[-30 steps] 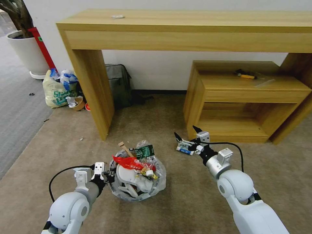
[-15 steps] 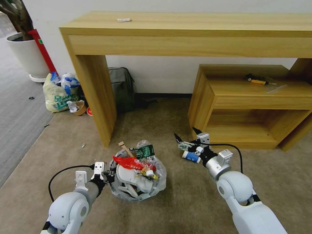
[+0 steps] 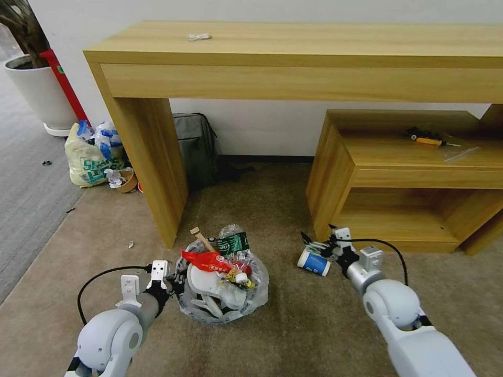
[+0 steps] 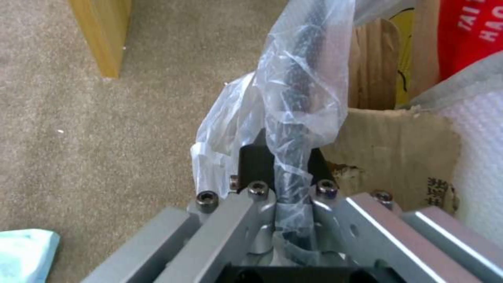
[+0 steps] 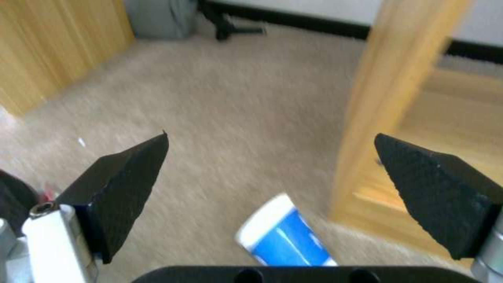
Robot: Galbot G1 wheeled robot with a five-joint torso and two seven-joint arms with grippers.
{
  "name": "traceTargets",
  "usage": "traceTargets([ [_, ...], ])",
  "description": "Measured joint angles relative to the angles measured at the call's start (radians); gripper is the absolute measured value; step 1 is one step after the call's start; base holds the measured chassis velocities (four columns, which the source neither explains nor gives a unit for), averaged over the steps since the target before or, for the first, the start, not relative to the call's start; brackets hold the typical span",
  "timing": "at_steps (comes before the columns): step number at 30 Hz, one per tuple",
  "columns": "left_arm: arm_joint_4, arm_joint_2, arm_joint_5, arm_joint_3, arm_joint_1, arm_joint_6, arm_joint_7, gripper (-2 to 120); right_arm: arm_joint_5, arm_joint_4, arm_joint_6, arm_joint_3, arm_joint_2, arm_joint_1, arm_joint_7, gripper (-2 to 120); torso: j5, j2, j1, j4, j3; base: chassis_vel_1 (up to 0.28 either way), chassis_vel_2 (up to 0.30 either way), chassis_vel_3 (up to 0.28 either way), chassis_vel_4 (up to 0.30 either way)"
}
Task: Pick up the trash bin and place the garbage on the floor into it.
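Item: blue-and-white paper cup [image 5: 285, 237], lying sideways on beige carpet [image 3: 314, 324], below wide-apart jaws of right gripper [image 5: 270, 165]. Advice: centre jaws across cup, close gently. Left gripper [image 4: 278, 173]: clamped on black bag-lined bin's rim [image 4: 301, 90].

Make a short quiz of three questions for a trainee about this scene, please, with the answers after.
1. True or false: the left pincer is shut on the bin's rim and liner.
2. What lies on the floor just in front of the open right pincer?
A. a slipper
B. a blue cup
C. a green bottle
3. Fill in: the blue cup lies on its ____.

Key:
1. True. In the left wrist view the jaws pinch the rim with the plastic liner between them.
2. B
3. side
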Motion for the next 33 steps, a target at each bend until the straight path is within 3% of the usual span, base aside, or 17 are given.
traceTargets([
  [5,0.002,-0.004,0.001,0.004,-0.001,0.0,0.001,0,0.064,-0.046,-0.039,-0.022,0.003,0.019,0.071,100,0.0,0.0,0.0,0.0001,0.0,0.0,0.0,0.0,0.0],
  [8,0.004,-0.006,0.003,0.008,-0.001,0.0,0.001,0,0.101,-0.118,-0.064,-0.065,0.072,0.045,0.168,100,0.0005,0.0,0.0,0.0003,0.0,0.0,0.0,0.0,0.0],
  [12,0.005,-0.007,0.005,0.009,-0.001,0.0,0.001,0,0.102,-0.181,-0.078,-0.08,0.104,0.073,0.211,100,0.0001,0.0,0.0,0.0003,0.0,0.0,0.0,0.0,0.0],
  [15,0.016,-0.014,0.018,0.023,-0.003,0.0,0.011,0,0.137,-0.252,-0.128,-0.088,0.149,0.116,0.341,100,-0.0001,0.0,0.0,0.0003,0.0,0.0,0.0,0.0,0.0],
  [29,0.027,-0.007,0.025,0.04,-0.014,0.0,0.019,0,0.166,-0.362,-0.179,-0.102,0.176,0.204,0.345,100,0.0,0.0,0.0,0.0001,0.0,0.0,0.0,0.0,0.0],
  [33,0.03,-0.007,0.025,0.043,-0.016,0.0,0.022,0,0.168,-0.381,-0.214,-0.13,0.19,0.238,0.395,100,0.0001,0.0,0.0,0.0001,0.0,0.0,0.0,0.0,0.0],
])
